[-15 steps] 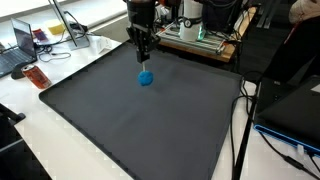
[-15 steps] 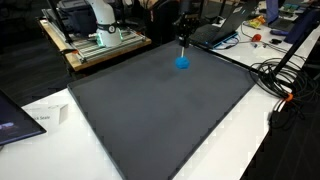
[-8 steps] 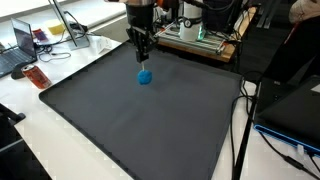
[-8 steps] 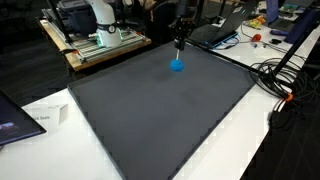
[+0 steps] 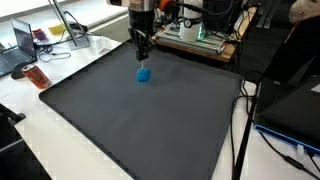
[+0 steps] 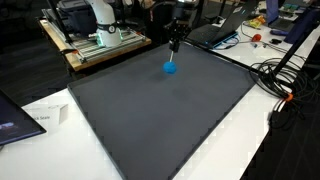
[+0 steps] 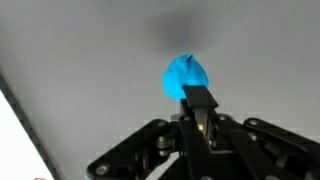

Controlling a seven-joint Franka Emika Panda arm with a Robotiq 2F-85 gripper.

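A small bright blue object [image 5: 144, 73] is at the far part of a large dark grey mat [image 5: 150, 125], seen in both exterior views [image 6: 170, 68]. My gripper [image 5: 143, 58] points straight down over it, its fingers closed on a thin stick that rises from the object. In the wrist view the shut fingers [image 7: 198, 98] overlap the lower edge of the blue object [image 7: 186, 74], with the grey mat [image 7: 80, 70] behind. The object hangs above the mat.
The mat lies on a white table. A laptop [image 5: 14, 47] and a red item [image 5: 37, 77] sit off one mat corner. Cables [image 6: 285, 85] run along another side. A metal frame with equipment [image 6: 100, 38] stands behind, and a white card [image 6: 45, 115] lies near the front.
The gripper and the blue object have moved together a short way across the far part of the mat. The fingers stayed shut.
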